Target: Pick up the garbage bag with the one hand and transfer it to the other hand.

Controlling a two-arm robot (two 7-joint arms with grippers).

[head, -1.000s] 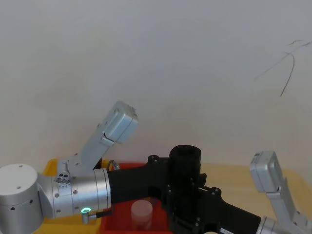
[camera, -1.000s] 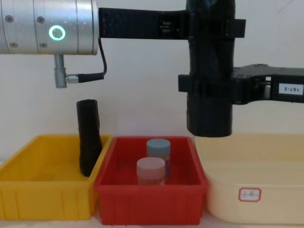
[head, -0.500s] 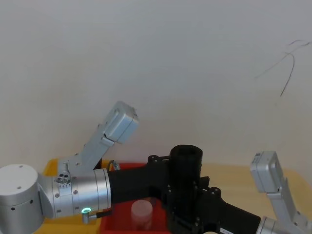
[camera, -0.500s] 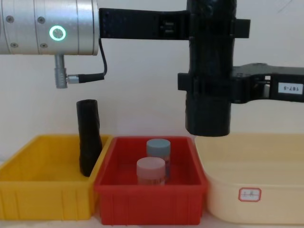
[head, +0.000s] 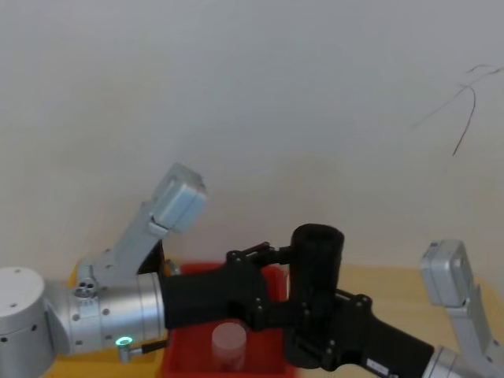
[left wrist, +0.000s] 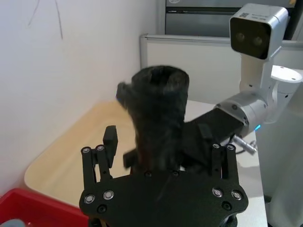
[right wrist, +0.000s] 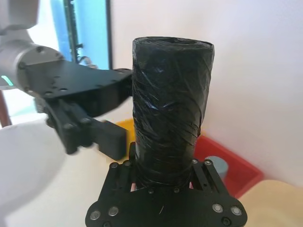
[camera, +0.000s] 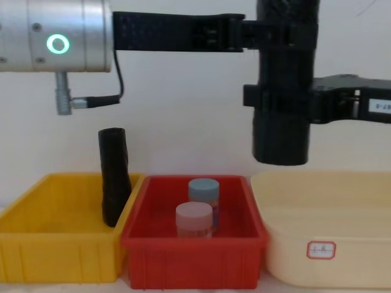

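The garbage bag (camera: 284, 91), a thick black roll, stands upright in the air above the bins. My right gripper (camera: 287, 105) comes in from the right and is shut on the bag's middle; the right wrist view shows the bag (right wrist: 170, 109) rising out of its jaws. My left gripper (camera: 247, 33), on the green-lit silver wrist, reaches from the left at the level of the bag's upper part. Its fingers are open, with the tips still on either side of the bag (head: 315, 264). In the left wrist view the bag (left wrist: 158, 123) stands between the spread fingers.
Below sit a yellow bin (camera: 36, 244), a red bin (camera: 140, 244) and a cream tub (camera: 342, 256). A slimmer black roll (camera: 114, 177) leans upright in the yellow bin. Two capped containers (camera: 194, 220) stand in the red bin.
My left gripper has opened and drawn back only slightly to the left, still around the bag. The right gripper has carried the bag a little to the right and up.
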